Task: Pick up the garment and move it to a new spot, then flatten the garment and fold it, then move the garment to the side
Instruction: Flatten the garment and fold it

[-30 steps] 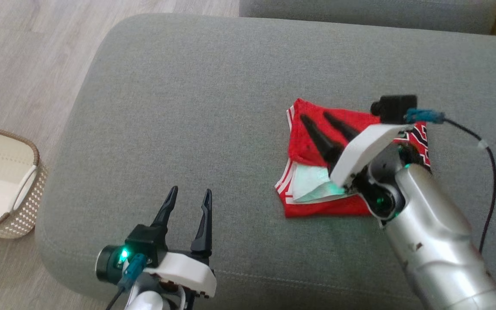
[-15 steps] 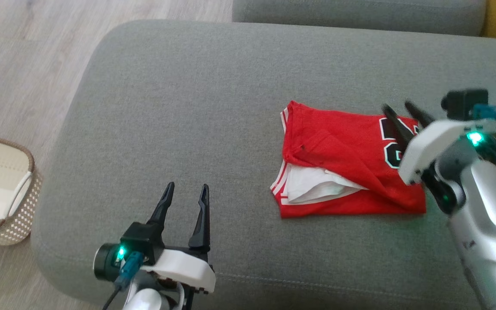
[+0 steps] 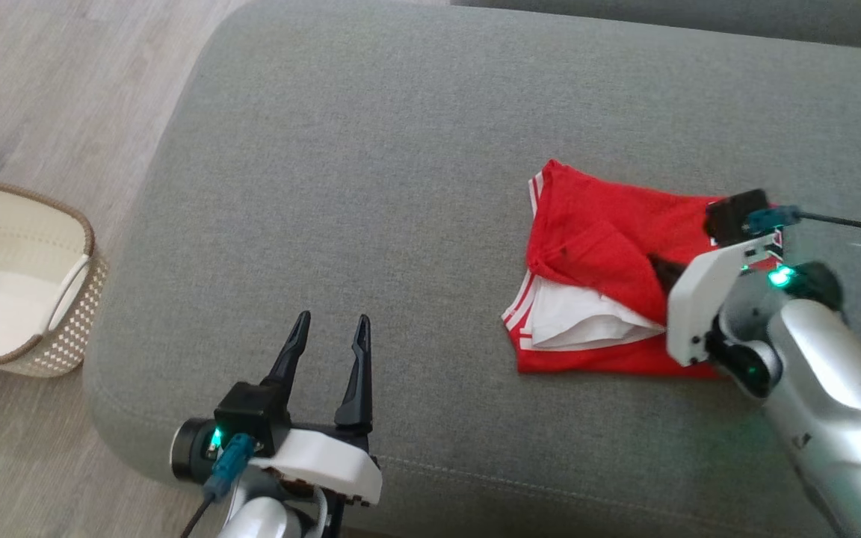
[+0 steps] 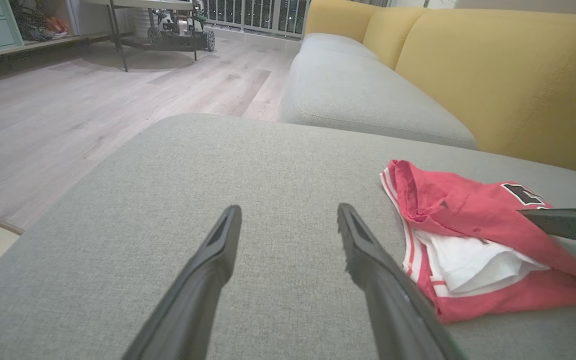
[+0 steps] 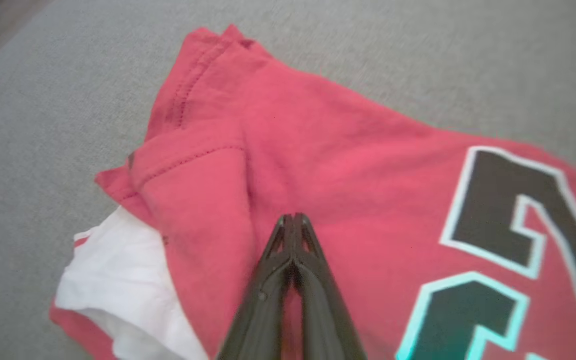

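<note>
The red garment (image 3: 595,246) with white trim and a black number lies folded on the right half of the grey cushion (image 3: 371,172); a white inner layer shows at its near left corner. My right gripper (image 3: 655,263) is shut, its tips together on the red cloth near the garment's middle (image 5: 318,140). In the right wrist view the gripper (image 5: 293,217) has a crease running up to its tips; I cannot tell whether cloth is pinched. My left gripper (image 3: 331,320) stands open over bare cushion, well left of the garment (image 4: 468,210), nothing between its fingers (image 4: 288,209).
A cream woven basket (image 3: 64,246) stands on the wooden floor at the cushion's left end. Beyond the cushion lie a second grey seat (image 4: 358,90) and a yellow sofa back (image 4: 493,75). A black cable (image 3: 841,222) trails from my right wrist.
My right gripper went from open to shut and came from the garment's right edge down onto its middle. The head camera shifted. The left arm stayed put.
</note>
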{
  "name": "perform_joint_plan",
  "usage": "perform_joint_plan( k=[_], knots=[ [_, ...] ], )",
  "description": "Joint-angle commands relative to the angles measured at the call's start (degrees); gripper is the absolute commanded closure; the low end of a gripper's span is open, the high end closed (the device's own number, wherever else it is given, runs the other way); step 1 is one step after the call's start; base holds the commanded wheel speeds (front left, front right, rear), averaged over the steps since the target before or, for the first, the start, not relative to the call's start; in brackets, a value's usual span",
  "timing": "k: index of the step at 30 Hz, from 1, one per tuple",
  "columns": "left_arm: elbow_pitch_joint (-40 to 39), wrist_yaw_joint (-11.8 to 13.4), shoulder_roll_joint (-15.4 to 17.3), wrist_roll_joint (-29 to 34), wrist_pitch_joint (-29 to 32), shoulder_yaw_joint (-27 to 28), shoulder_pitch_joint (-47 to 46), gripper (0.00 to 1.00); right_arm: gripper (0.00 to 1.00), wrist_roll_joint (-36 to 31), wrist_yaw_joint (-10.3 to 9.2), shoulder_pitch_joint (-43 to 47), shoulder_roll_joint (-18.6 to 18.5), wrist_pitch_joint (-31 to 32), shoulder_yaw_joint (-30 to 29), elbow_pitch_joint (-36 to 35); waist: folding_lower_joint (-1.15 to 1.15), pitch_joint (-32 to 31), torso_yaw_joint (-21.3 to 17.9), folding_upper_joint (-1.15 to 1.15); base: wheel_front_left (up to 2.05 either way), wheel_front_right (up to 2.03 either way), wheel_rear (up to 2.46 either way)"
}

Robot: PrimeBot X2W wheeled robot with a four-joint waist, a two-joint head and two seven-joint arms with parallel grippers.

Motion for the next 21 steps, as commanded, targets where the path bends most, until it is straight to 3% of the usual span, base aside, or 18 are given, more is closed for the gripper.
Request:
perform_joint_plan(
  k=[1, 11, 14, 16, 18, 19, 21],
  knots=[
    [-1.45, -0.26, -0.12, 0.73, -0.7, 2.32, -2.0, 0.0, 1.0, 1.7, -0.02, -0.75, 0.21, 0.78, 1.31, -2.71, 0.0, -0.04, 0.09, 0.0, 0.0, 0.0, 0.0],
    [-1.1, -0.27, 0.43, 1.76, -0.7, 3.4, -1.05, 0.0, 1.0, 18.93, -0.02, 8.68, -3.13, 14.12, 9.86, -23.31, 0.0, -2.12, -2.24, 0.0, 0.0, 0.0, 0.0],
    [-0.89, -0.41, 0.43, 1.79, -0.7, 3.38, -0.96, 0.0, 1.0, 20.2, -0.02, 11.59, -3.59, 13.86, 8.8, -27.98, 0.0, -3.15, -2.75, 0.0, 0.0, 0.0, 0.0],
    [-0.82, -0.39, 0.51, 1.71, -0.7, 3.53, -0.67, 0.0, 1.0, 19.42, -0.02, 13.51, -3.35, 10.51, 6.93, -30.85, 0.0, -4.02, -3.02, 0.0, 0.0, 0.0, 0.0],
    [-0.76, -0.24, 0.68, 1.53, -0.7, 3.83, -0.15, 0.0, 0.3, 17.05, -0.02, 15.46, -2.73, 5.78, 4.51, -32.57, 0.0, -4.9, -3.43, 0.0, 0.0, 0.0, 0.0],
    [-0.69, -0.15, 0.8, 1.38, -0.7, 4.02, 0.18, 0.0, 0.0, 15.02, -0.02, 16.53, -2.45, 3.29, 3.19, -32.85, 0.0, -5.43, -3.7, 0.0, 0.0, 0.0, 0.0],
    [-0.62, -0.01, 1.03, 1.05, -0.7, 4.35, 0.83, 0.0, 0.0, 10.61, -0.02, 18.73, -1.03, -1.86, 0.26, -32.9, 0.0, -6.44, -4.27, 0.0, 0.0, 0.0, 0.0]
  ],
)
